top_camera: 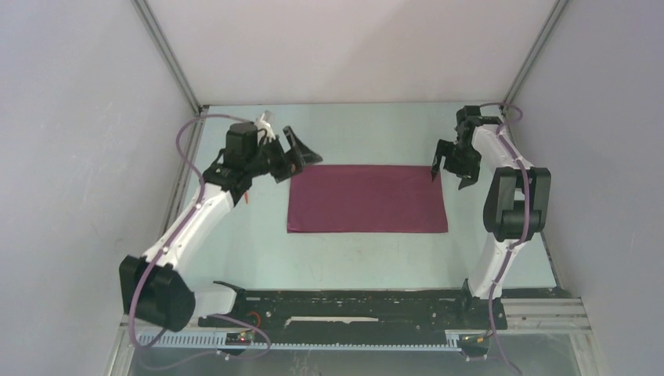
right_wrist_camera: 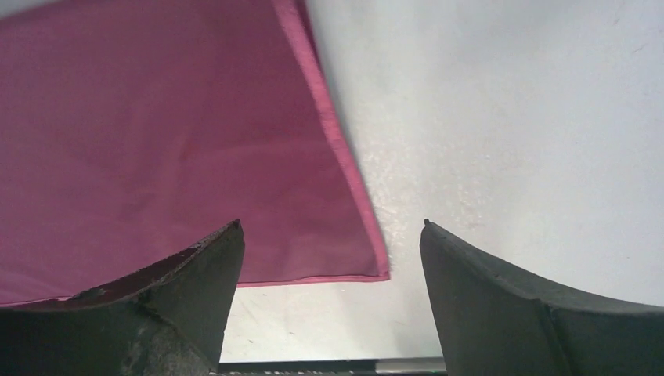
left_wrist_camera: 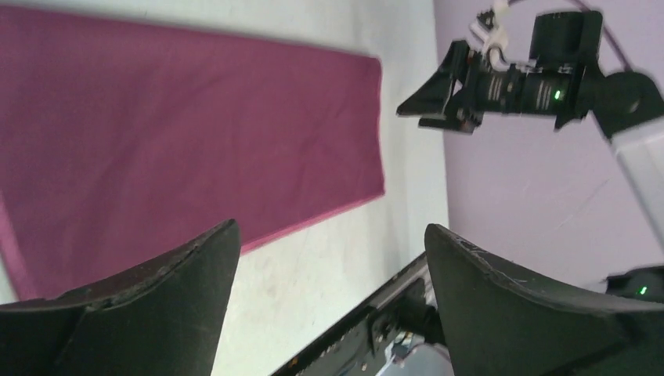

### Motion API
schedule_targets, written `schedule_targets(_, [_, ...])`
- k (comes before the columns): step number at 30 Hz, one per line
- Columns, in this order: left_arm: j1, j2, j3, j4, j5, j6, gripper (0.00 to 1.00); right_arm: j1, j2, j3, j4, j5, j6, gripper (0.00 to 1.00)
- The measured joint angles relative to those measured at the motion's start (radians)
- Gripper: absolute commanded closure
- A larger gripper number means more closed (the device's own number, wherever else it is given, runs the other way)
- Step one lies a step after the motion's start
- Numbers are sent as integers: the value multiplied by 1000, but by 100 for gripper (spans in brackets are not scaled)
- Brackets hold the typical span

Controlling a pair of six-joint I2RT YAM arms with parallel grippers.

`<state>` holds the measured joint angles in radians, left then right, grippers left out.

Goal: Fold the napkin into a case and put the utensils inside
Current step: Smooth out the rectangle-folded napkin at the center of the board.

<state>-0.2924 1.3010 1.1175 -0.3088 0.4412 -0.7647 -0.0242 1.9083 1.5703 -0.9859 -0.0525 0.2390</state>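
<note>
Maroon napkin is lying flat as a wide rectangle betw. both grippers, edges straight, on the pale table. Left gripper is hovering at the far-left corner, jaws spread wide, empty. Right gripper is hanging at the far-right corner, jaws apart, gripping nothing: one finger over cloth, other over bare table. Bare surface is showing nearside of both.
</note>
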Motion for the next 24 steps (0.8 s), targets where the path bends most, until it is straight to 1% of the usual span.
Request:
schedule_targets(4, [6, -121, -118, -75, 35, 44, 5, -14, 64, 6, -56, 6, -46, 16])
schedule_targets(5, [6, -152, -142, -96, 41, 55, 5, -16, 80, 10, -67, 6, -56, 19])
schedule_targets(11, [7, -278, -223, -150, 68, 85, 5, -11, 158, 48, -103, -8, -84, 24])
schedule_targets(18, [7, -289, -229, -161, 89, 86, 5, 9, 215, 74, -114, -10, -96, 23])
schedule_targets(20, [7, -289, -229, -164, 90, 86, 5, 14, 228, 74, -114, -12, -98, 24])
schedule_targets(24, [7, -289, -229, -165, 90, 87, 5, 18, 255, 75, -114, -12, -98, 30])
